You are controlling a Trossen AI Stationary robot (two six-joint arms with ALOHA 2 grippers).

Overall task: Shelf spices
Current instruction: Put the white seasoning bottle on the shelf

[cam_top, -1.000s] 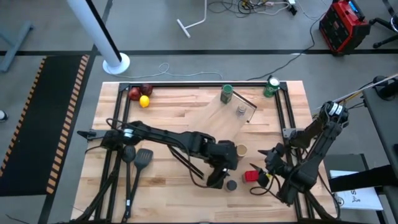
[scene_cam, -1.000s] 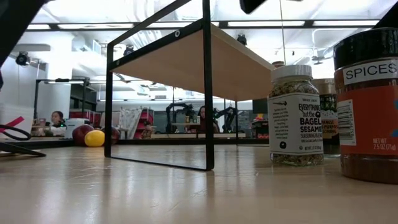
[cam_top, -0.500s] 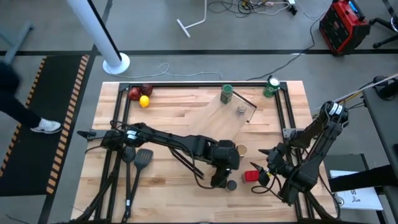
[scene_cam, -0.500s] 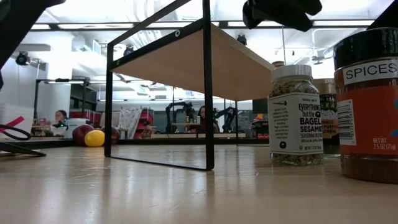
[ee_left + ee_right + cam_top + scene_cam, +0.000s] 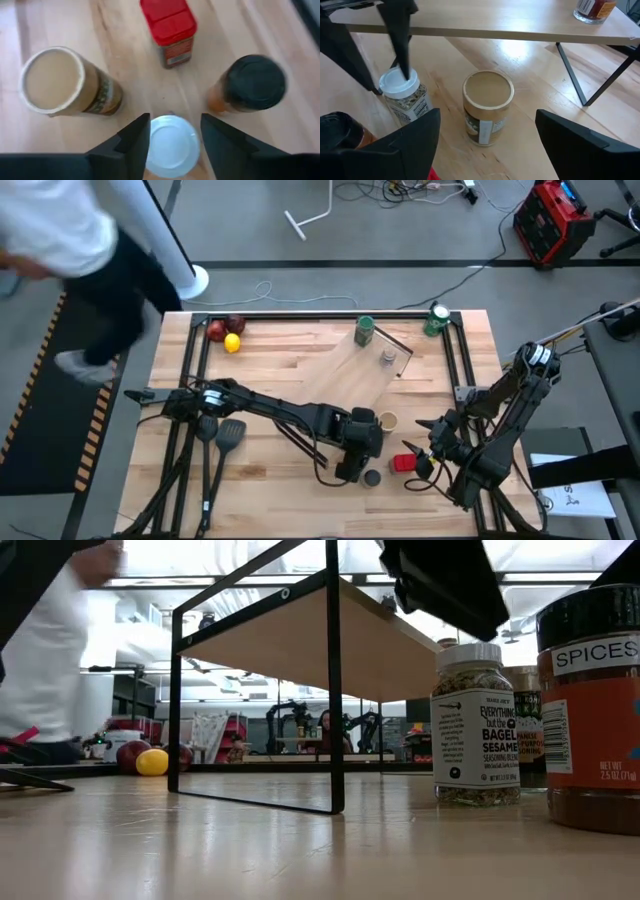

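In the left wrist view my left gripper [image 5: 172,135] is open, with one finger on each side of the white-topped jar [image 5: 173,146]. The tan-topped jar [image 5: 52,80], red-topped jar [image 5: 168,27] and black-topped jar [image 5: 255,82] stand around it on the table. In the high view that gripper [image 5: 350,465] covers the white top. My right gripper [image 5: 428,452] waits open near the table's right edge, facing the tan-topped jar [image 5: 488,100]. The green-topped jar [image 5: 364,330] and silvery-topped jar [image 5: 387,358] stand on the shelf [image 5: 350,375]. My left gripper comes at the white-topped jar from above, pointing down, and its fingers [image 5: 132,142] are still above the cap. They do not touch it yet. The jar stands upright on the table.
A green can [image 5: 436,320] stands at the far right corner, and fruit [image 5: 226,333] lies at the far left. Spatulas [image 5: 225,440] lie near the left arm's base. A person [image 5: 70,260] moves past beyond the table's far left corner.
My left gripper has come down over the white-topped jar and shifted slightly toward the table's right. In the low view it has dropped into the picture from above. A person has walked in beyond the far left corner.
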